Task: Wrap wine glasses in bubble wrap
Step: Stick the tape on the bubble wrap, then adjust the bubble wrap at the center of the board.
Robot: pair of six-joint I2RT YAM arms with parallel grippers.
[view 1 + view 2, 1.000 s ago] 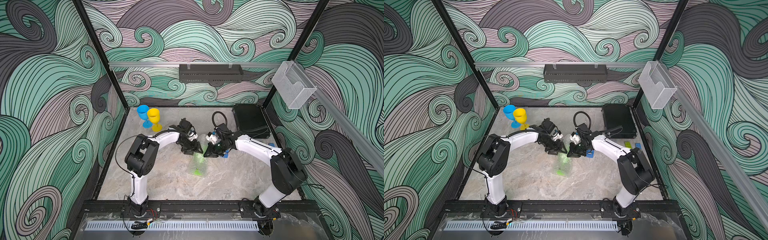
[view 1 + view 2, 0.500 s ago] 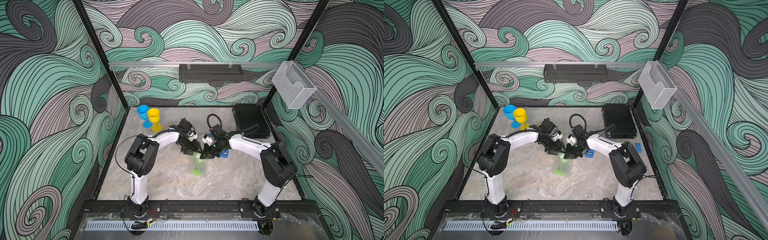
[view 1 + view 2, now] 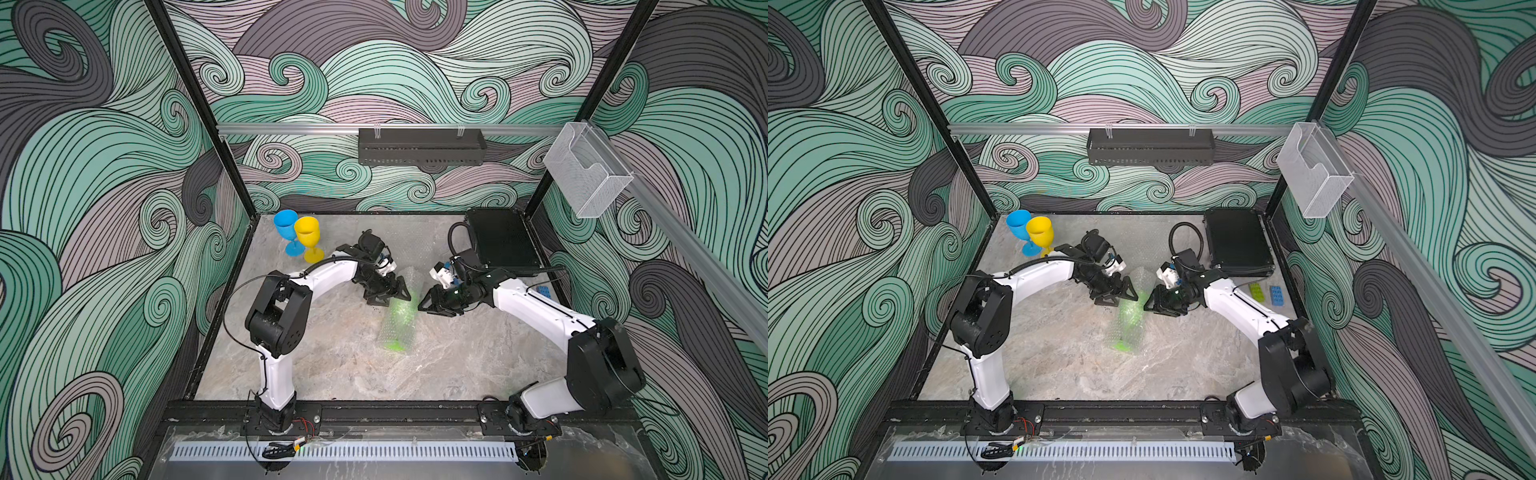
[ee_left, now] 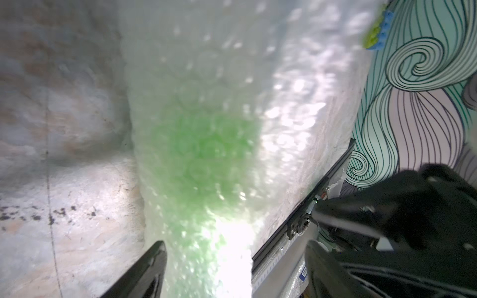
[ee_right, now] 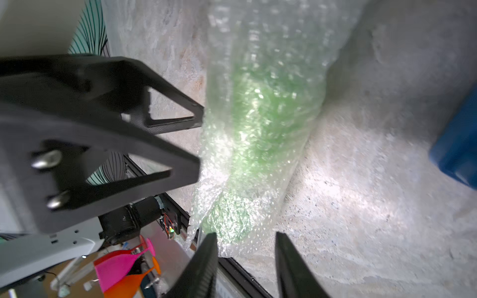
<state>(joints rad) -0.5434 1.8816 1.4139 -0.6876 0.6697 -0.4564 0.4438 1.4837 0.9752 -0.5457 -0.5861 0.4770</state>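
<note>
Green goblet (image 3: 394, 332) lies on its side mid-desk (image 3: 332, 374), rolled inside the bubble wrap (image 3: 409, 284). Left gripper (image 3: 390, 293): jaws wide apart, tips at the bundle's side, nothing gripped. Right gripper (image 3: 431, 305), opposite side: jaws partly apart, empty, just beside the wrap. Blue goblet (image 3: 286, 222) and yellow goblet (image 3: 307, 235) stand upright together near the far left corner.

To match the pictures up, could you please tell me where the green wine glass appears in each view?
Top view: green wine glass lying mid-table, rolled in bubble wrap.
Top view: the same spot.
Left wrist: mid-picture, a green blur behind the bubbles.
Right wrist: mid-picture, green inside the wrap.
Shared landmark: the left gripper, open, close to the wrap.
</note>
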